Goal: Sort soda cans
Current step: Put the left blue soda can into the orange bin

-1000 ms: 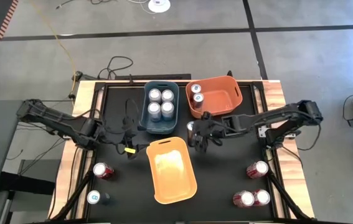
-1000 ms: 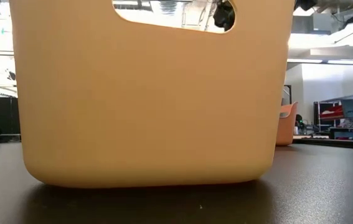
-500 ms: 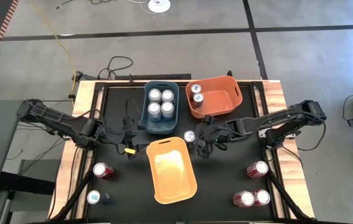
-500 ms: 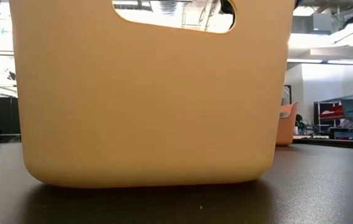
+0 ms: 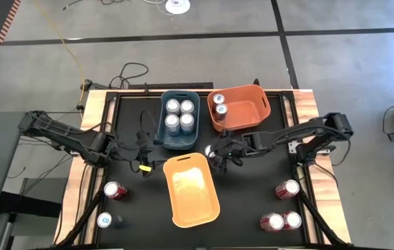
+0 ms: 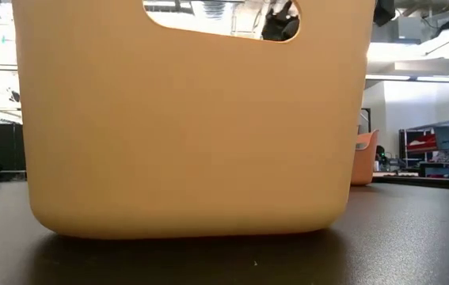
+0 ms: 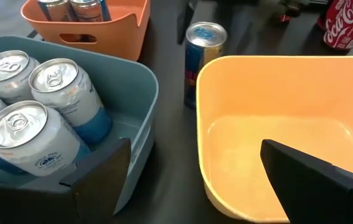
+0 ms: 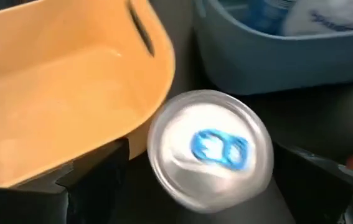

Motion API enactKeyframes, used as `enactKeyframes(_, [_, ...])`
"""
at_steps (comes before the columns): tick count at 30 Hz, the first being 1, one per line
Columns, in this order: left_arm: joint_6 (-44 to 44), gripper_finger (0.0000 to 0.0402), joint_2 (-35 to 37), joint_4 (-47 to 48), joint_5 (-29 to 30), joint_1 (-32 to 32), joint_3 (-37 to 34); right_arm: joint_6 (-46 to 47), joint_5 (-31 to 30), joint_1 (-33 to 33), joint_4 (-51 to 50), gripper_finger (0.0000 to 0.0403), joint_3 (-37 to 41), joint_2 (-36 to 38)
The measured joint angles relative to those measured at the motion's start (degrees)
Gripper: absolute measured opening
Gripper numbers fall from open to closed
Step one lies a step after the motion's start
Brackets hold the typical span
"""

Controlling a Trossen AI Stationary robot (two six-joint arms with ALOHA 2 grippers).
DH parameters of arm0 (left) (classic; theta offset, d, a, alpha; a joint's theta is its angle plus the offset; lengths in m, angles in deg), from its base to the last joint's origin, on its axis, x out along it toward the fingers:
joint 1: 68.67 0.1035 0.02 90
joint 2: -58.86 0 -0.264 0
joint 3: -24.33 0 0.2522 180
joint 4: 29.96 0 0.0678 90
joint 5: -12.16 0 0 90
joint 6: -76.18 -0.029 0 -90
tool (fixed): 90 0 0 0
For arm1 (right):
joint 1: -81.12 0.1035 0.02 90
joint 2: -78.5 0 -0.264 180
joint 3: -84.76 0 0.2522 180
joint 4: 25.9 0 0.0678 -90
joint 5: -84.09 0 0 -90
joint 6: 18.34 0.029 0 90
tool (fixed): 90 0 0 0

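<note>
Black tabletop [image 5: 252, 201], grey concrete floor beyond. Three bins cluster mid-frame in the high view: blue bin [image 5: 179, 142] holds four pale cans, dark orange bin [image 5: 249, 104] upper centre holds two blue-bodied cans, yellow bin [image 5: 193, 208] below sits empty, presumably kept for the red cans. Right gripper [image 5: 215, 154] hovers over a lone blue can [image 8: 208, 148] standing in the gap between the yellow and blue bins; fingers spread wide either side, nothing gripped yet, seemingly lining up a grasp. Left gripper [image 5: 144, 156] waits left of the bins, jaws apart, empty. Red cans [image 5: 282, 221] lower right, another red can [image 5: 115, 190] and a blue-topped can [image 5: 105, 221] lower left, unsorted.
</note>
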Motion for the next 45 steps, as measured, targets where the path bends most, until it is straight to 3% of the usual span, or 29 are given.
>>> enactKeyframes(7, [-0.8,0.0355,-0.1,0.3,0.0,0.0,0.0,1.7,0.1,-0.5,3.0,0.0382,0.0,-3.6])
enactKeyframes(17, [-0.5,0.0355,-0.2,2.6,1.1,0.0,0.0,2.0,0.1,-0.5,1.7,0.0224,0.0,1.9])
enactKeyframes(25, [-3.1,0.0355,-0.2,2.4,4.7,0.8,0.0,0.2,-3.0,-3.5,-8.9,0.0224,-1.3,10.5])
enactKeyframes(33, [2.4,0.0355,-0.2,8.0,1.8,1.7,0.0,-4.3,-5.7,-14.6,-23.5,0.0225,-13.7,19.2])
enactKeyframes(36, [4.0,0.0355,-0.2,11.4,2.2,0.9,-0.1,-4.6,-8.4,-18.9,-24.5,0.0225,-15.5,20.0])
enactKeyframes(41, [3.1,0.0355,0.0,6.8,3.2,0.6,-4.2,-2.8,-9.0,-28.3,-26.9,0.0225,-15.0,17.2])
enactKeyframes(45, [1.0,0.0355,0.0,0.6,3.9,1.3,-7.8,-4.3,-5.3,-35.3,-18.1,0.0225,-9.4,14.3])
